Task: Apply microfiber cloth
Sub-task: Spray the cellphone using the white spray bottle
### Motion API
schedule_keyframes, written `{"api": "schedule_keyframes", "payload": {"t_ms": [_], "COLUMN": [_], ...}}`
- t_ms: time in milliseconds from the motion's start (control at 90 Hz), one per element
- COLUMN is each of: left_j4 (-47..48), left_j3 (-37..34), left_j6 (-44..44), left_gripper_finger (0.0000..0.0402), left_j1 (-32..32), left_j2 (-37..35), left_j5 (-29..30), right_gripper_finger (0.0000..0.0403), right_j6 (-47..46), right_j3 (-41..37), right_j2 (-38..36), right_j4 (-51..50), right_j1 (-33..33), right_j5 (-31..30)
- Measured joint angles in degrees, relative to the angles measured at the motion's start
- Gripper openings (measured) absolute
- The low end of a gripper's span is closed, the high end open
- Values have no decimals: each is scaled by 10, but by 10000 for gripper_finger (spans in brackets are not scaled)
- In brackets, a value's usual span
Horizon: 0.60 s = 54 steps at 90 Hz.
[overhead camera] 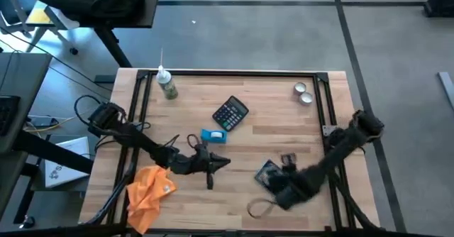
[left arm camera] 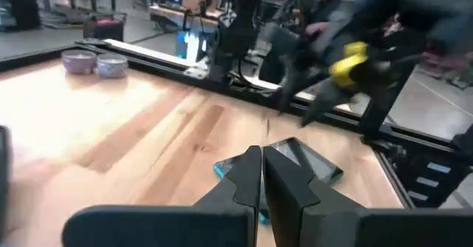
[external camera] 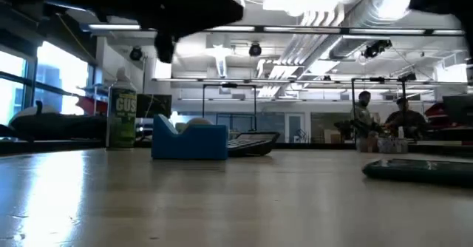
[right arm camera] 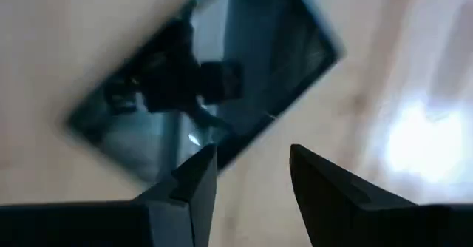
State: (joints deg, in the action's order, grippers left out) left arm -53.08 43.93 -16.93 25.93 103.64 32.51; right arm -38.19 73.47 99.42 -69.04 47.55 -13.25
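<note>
Reaching low across the wooden tabletop (overhead camera: 269, 134), your left arm ends in the left pincer (overhead camera: 218, 162), fingers (left arm camera: 251, 177) pressed together, holding nothing. Your right arm folds back toward the front edge; the right pincer (right arm camera: 251, 173) hovers over a dark glossy rectangular phone (right arm camera: 214, 77), jaws slightly apart, empty. The crumpled bright orange microfiber cloth (overhead camera: 147, 189) lies at the front left corner, left of the left pincer, long axis running roughly front to back, untouched. The black calculator (overhead camera: 230, 113) sits mid-table, near the small blue box (overhead camera: 213, 136).

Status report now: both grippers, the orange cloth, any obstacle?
Left gripper shut, empty, mid-table. Right gripper open above the phone. Microfiber cloth lies untouched at the near-left edge. Nothing blocks it.
</note>
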Motion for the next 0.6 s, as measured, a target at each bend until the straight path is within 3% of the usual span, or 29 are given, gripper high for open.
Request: {"api": "schedule_keyframes", "payload": {"t_ms": [233,444,600], "left_j4": [8,166,244], "left_j3": [130,206,220], "left_j6": [61,43,46], "left_gripper_finger": [0,0,0], "left_j1": [-48,-70,-81], "left_j2": [117,149,156], "left_j5": [-105,-135,-112], "right_gripper_finger": [140,140,140], "right_j6": [-38,-40,-13], "right_j3": [-43,-50,-50], "right_j2": [30,77,98], "right_j4": [49,51,72], "right_j1": [135,184,186], "right_j5": [-10,-47,-81]}}
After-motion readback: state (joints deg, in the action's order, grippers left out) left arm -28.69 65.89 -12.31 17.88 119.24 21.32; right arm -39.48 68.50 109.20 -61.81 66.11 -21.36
